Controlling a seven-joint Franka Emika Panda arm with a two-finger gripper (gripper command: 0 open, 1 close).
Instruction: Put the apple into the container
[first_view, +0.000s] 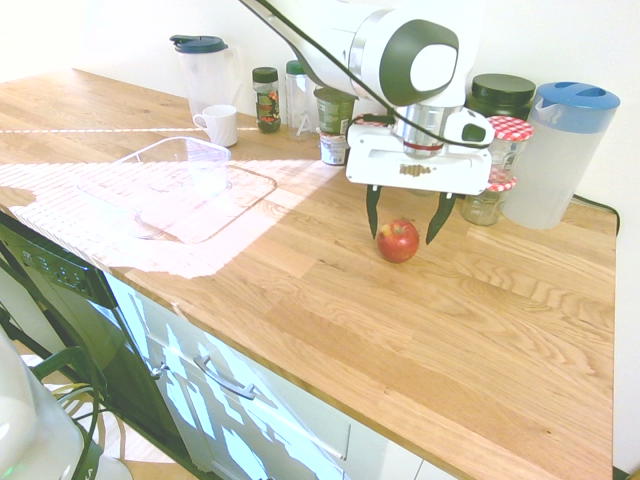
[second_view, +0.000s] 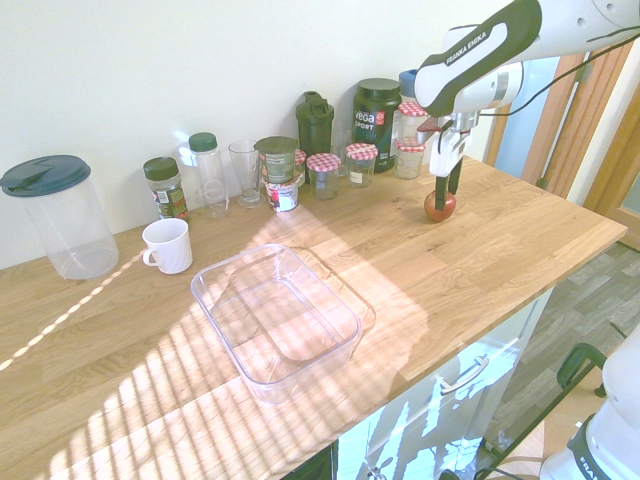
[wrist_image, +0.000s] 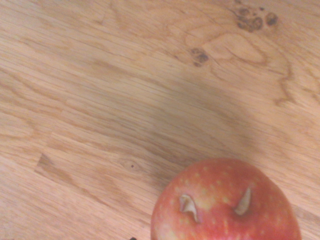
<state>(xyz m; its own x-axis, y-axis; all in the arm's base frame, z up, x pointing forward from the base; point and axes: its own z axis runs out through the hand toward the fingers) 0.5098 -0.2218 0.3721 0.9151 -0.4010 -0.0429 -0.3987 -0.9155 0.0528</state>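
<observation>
The apple (first_view: 398, 241) is small, round and red, speckled with pale yellow dots, and in my wrist view (wrist_image: 226, 202) two pale nicks in the skin show on its glossy top. It rests on the wooden worktop (first_view: 420, 320), toward the jars with red-checkered lids (first_view: 485, 195) and well apart from the container (first_view: 175, 185). Being nearly a ball, it has no clear long axis; its top faces up toward my wrist, though I cannot make out a stem. My claw (first_view: 403, 220) hangs spread wide just above it, one dark finger on each side, gripping nothing. The container, a clear shallow tub, stands in striped sunlight near the white mug (first_view: 220, 124).
</observation>
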